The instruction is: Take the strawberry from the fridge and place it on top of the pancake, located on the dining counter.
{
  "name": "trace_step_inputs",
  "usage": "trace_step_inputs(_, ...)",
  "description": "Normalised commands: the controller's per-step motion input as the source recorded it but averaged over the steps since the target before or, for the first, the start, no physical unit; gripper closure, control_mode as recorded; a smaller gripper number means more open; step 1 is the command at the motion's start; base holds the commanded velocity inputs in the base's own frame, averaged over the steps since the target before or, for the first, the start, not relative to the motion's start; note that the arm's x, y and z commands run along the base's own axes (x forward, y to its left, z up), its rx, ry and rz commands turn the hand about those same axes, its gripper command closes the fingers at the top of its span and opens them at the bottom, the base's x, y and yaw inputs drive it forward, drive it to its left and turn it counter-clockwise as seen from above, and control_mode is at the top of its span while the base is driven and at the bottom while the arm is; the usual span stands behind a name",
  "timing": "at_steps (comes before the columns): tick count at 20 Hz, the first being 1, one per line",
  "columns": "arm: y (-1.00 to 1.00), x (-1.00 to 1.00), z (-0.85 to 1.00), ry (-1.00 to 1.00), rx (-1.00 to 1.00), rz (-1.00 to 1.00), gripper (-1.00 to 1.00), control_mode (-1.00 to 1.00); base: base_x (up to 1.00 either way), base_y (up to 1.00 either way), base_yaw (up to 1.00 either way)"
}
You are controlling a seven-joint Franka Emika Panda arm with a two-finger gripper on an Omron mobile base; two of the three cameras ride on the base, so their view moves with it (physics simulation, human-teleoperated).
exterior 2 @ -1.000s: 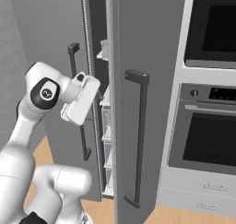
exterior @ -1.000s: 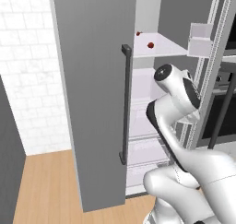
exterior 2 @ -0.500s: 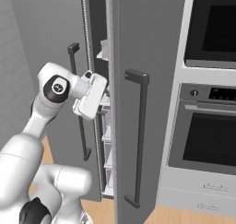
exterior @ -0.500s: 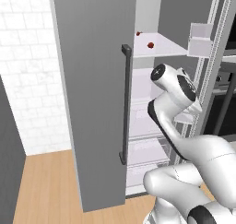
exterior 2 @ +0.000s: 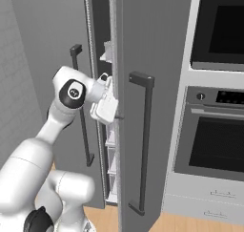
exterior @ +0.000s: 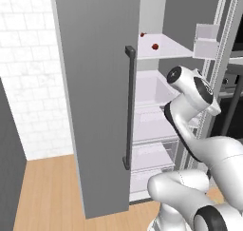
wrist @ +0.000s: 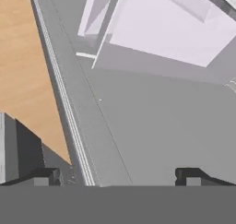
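The fridge (exterior: 99, 97) takes up most of what I can see, a tall grey cabinet with its right door swung out toward the room and the left one shut; its white inside shows past the open door's edge, shelves above and clear drawers (exterior: 154, 156) below. Just right of the fridge stands a built-in oven (exterior 2: 217, 140) in a pale cabinet wall. The white arm (exterior: 190, 111) rises in front of the fridge and leans into the gap between the two doors, its hand about level with the middle shelves. The gripper (wrist: 117, 174) sits at the mouth of that gap with its two dark tips spread wide and nothing between them; ahead of it lie the grey inner face of a door and the pale shelves beyond. Smallest of all, the strawberry (exterior: 154, 46) is a little red dot on the upper shelf inside the fridge, well above the hand and deeper in; a second red speck (exterior: 142, 34) lies further back on the same shelf.

By my reckoning the task is only begun: the fridge is open and the arm is entering, but the fruit is untouched. Reaching up, gripping it, backing out and carrying it to the pancake on the dining counter are all left to do
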Motion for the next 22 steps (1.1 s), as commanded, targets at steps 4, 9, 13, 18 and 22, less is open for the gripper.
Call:
trace_step_inputs(4, -0.68, -0.2, 0.0, 0.0, -0.06, 0.0, -1.0, -1.0, 0.0, 0.0, 0.0)
trace_step_inputs(9, -0.86, -0.31, 0.0, 0.0, -0.04, 0.0, -1.0, -1.0, 0.0, 0.0, 0.0)
trace_step_inputs(13, -0.87, -0.35, 0.0, 0.0, -0.03, -0.01, -1.0, -1.0, 0.0, 0.0, 0.0)
trace_step_inputs(18, -0.7, -0.22, 0.0, 0.0, -0.04, -0.01, -1.0, -1.0, 0.0, 0.0, 0.0)
trace_step_inputs(22, -0.56, -0.2, 0.0, 0.0, -0.06, 0.0, -1.0, -1.0, 0.0, 0.0, 0.0)
